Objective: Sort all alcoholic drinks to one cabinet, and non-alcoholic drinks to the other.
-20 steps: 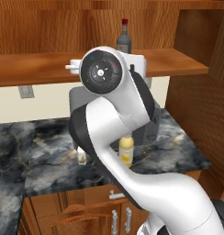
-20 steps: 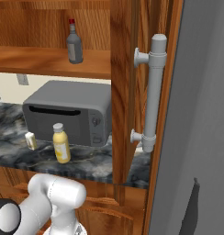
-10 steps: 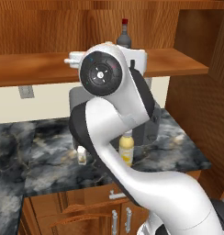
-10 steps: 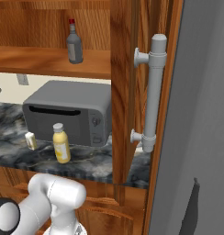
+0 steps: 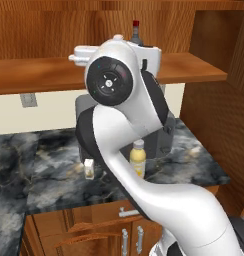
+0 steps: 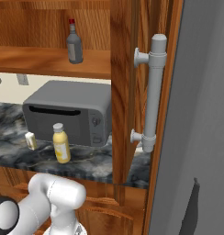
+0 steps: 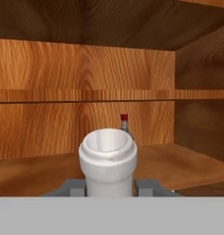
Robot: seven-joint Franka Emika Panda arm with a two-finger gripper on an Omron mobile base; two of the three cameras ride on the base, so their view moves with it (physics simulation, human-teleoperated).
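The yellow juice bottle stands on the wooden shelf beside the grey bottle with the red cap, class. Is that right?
No. The yellow juice bottle stands on the dark marble counter, in front of the grey microwave, as the right base view shows. The grey bottle with the red cap is up on the wooden shelf.

My left base camera sits behind the arm and looks forward and slightly down over its white shoulder at the marble desk (image 5: 54, 175) and the long shelf (image 5: 39, 72); my right base camera stands further right, close beside a wooden cabinet side (image 6: 125, 92), facing the same desk; both share the microwave (image 6: 68, 112), the yellow bottle (image 6: 61, 144) and the dark bottle (image 6: 74, 43); my hand camera looks level into the cabinet, very near the white bottle (image 7: 107, 163).
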